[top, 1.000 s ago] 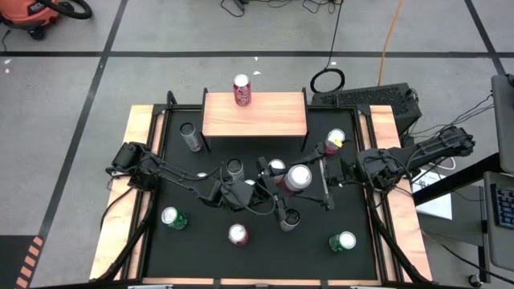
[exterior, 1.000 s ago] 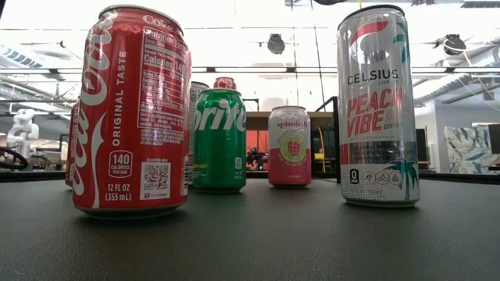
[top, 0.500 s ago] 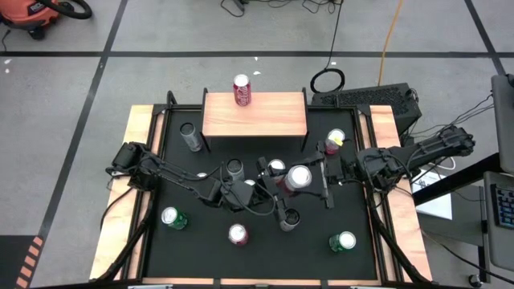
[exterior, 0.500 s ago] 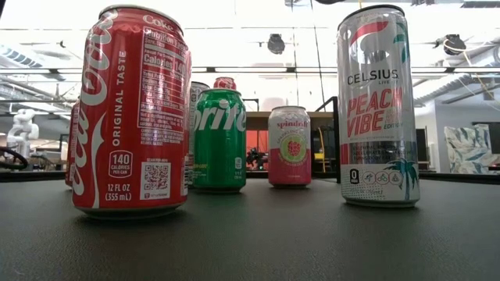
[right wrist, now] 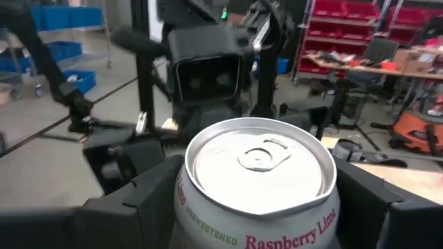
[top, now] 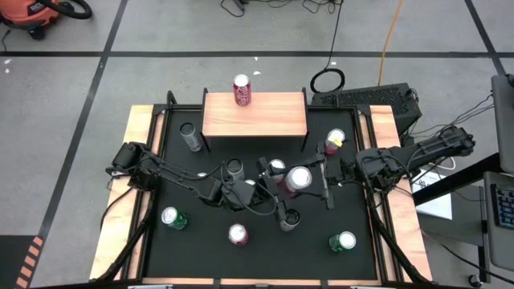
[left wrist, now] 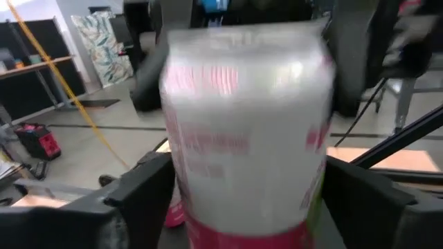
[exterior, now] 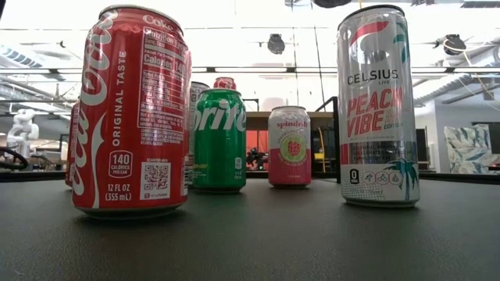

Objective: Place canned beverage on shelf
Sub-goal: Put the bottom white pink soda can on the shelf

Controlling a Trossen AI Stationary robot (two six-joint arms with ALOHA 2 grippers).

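A white-and-pink Raspberry Lime can (top: 299, 178) stands upright in the air over the middle of the black mat (top: 201, 241). My right gripper (top: 316, 181) reaches in level from the table's right and is shut on it. From the table's left, my left gripper (top: 278, 183) is open and level, one finger on either side of the can's body (left wrist: 246, 138). The shelf (top: 255, 115), wood-topped, stands at the mat's far edge and bears a red Coke can (top: 242, 90) by its far rim. My right gripper pinches the can's upper wall (right wrist: 208, 214), just under the top rim, between its two fingers (right wrist: 142, 200). The fingers come in level from the table's right. The can stays upright with its lid (right wrist: 259, 162) up, lifted clear of the mat.
Several other cans stand on the mat: a grey one (top: 191, 136) left of the shelf, two (top: 234, 168) (top: 275, 166) beside the grippers, and greens (top: 171, 217) (top: 344, 241) near the front. Most of the shelf top is bare.
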